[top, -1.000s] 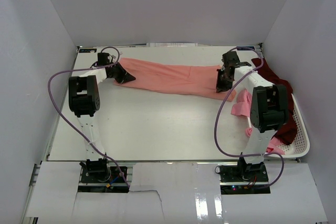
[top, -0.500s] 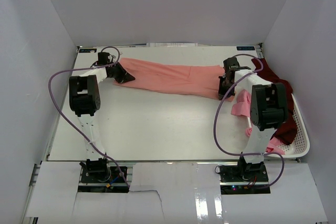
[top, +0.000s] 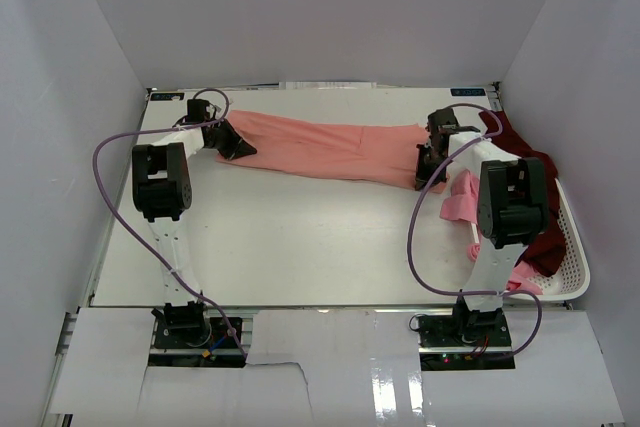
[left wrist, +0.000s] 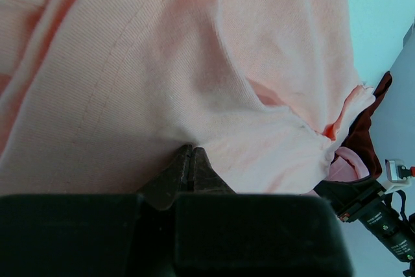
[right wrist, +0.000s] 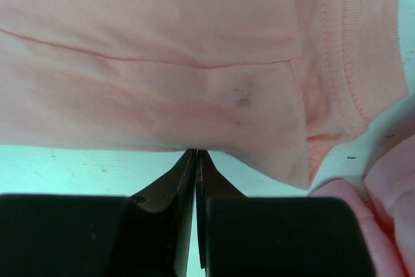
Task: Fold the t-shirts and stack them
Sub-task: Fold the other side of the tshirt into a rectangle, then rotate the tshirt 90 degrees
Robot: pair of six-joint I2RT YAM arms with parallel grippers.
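Two-armed robot at work: the left tool and the right tool each clench an edge of a soft, plain salmon-pink t-shirt. It lies stretched in a long band between them on the far part of the white surface. In the left wrist view the closed fingertips pinch cloth that bulges over them. In the right wrist view the tips meet right at the hem, and how much cloth sits between them is hard to make out. Just beside the right tool, toward its arm's base, lies a crumpled lighter pink t-shirt. Beyond the tool's outer side a dark maroon t-shirt drapes over a white slotted plastic basket, both partly hidden by the right arm.
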